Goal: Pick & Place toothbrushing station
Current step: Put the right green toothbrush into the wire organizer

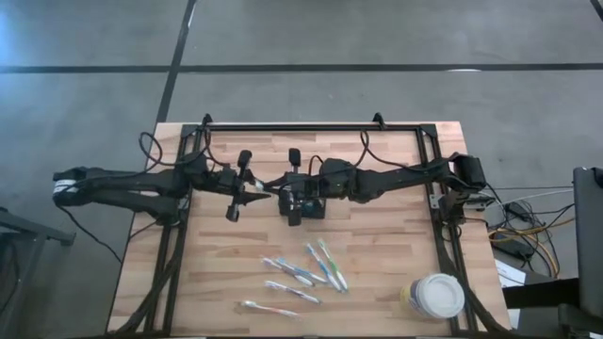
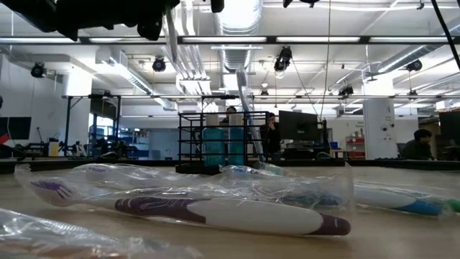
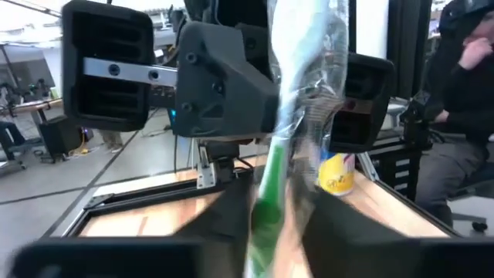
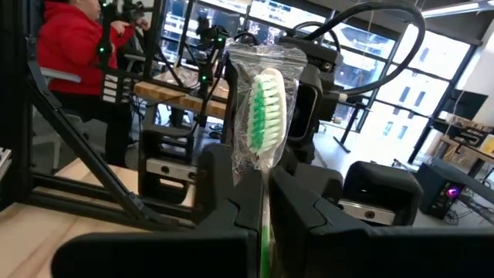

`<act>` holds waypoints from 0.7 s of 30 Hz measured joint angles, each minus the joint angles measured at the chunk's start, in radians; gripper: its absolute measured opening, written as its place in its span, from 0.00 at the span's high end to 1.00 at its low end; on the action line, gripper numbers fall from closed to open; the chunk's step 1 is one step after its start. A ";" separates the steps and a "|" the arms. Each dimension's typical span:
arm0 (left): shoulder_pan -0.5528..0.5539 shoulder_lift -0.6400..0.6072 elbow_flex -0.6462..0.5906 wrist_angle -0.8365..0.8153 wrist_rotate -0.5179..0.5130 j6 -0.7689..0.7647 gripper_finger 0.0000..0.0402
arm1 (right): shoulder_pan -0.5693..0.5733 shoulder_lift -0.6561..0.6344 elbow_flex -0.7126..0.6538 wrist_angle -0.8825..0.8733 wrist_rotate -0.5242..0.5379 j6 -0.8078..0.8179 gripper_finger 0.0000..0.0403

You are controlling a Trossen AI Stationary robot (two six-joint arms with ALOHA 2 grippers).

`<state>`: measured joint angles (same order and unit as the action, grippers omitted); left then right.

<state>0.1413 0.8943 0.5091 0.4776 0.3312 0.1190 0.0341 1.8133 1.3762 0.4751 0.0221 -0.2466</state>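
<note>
Seen from table height, the toothbrushing station [image 2: 213,144] is a small black open-top caddy with dark open-work sides and something teal showing inside. It stands upright near the middle of the table [image 1: 386,250], toward the far edge, directly below where the two arms meet.

The right gripper [image 4: 266,208] is clamped on the handle of a wrapped toothbrush [image 4: 262,108], which it holds upright above the table, with its green and white bristles inside clear plastic. The left gripper [image 3: 270,232] sits at the same green handle from the opposite side. It has not yet closed on the handle.

The near half of the table carries several loose wrapped toothbrushes [image 1: 301,273], lying apart from the caddy. A round white tub [image 1: 436,296] stands at the near right corner, close to the edge. A black frame rail [image 1: 311,126] runs along the far edge and down both sides. Bare wood lies to the left and right of the caddy.

The tub bears a yellow label [image 3: 336,174], but its writing is not legible. No other lettering can be read.
</note>
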 joint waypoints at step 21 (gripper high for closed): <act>0.003 -0.336 0.002 -0.390 0.016 0.107 0.94 | 0.015 -0.304 -0.090 -0.295 0.006 0.001 0.78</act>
<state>0.1440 0.5580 0.5113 0.0880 0.3468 0.2261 0.0490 1.5090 1.2865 0.1804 0.0284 -0.2459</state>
